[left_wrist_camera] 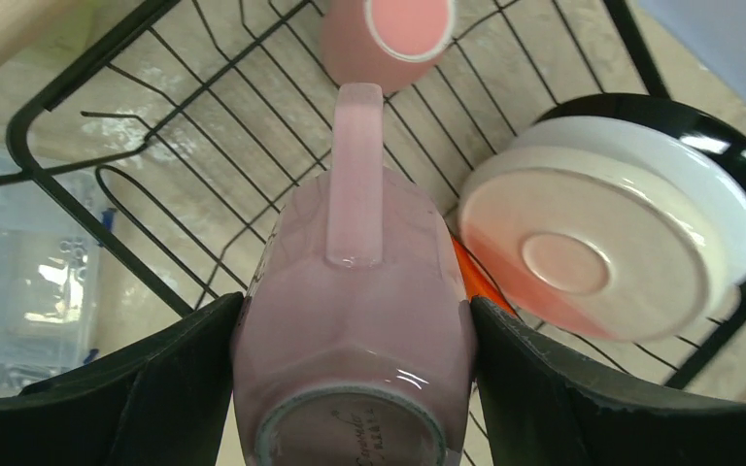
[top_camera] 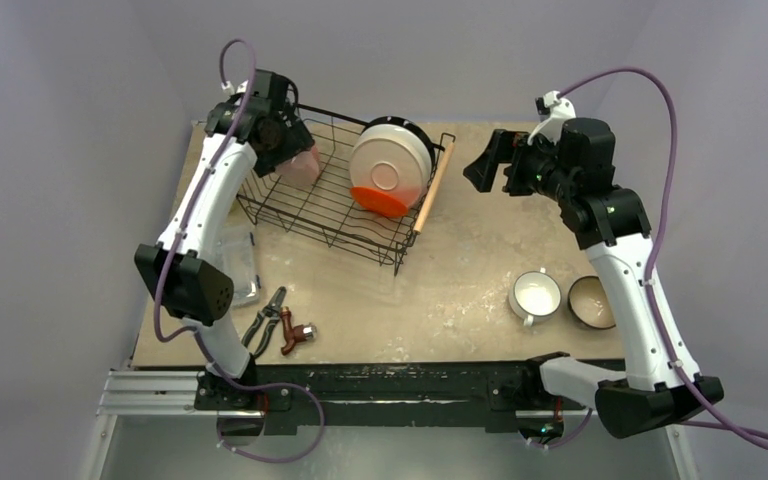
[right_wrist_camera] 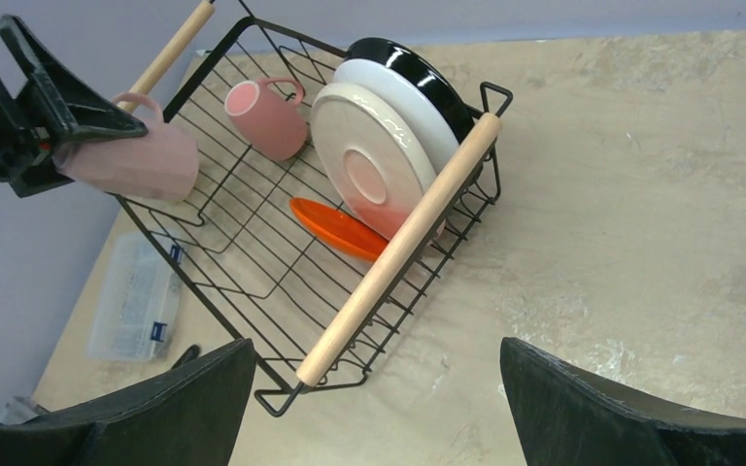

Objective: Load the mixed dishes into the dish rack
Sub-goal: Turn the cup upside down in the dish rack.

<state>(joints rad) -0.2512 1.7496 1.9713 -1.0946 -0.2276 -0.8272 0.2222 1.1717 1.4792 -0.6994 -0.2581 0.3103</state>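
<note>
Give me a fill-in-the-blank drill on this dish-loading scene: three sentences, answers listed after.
1. The mug clamped in the left gripper is ____ in colour.
2. The right gripper is open and holds ____.
3. The white mug and the dark bowl stand outside the dish rack, nearest the ____ arm.
Answers: pink; nothing; right.

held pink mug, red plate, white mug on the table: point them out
held pink mug (left_wrist_camera: 350,330), left wrist view, its side wall
red plate (right_wrist_camera: 335,229), right wrist view, its upper face
white mug (top_camera: 535,293), top external view, its inside
</note>
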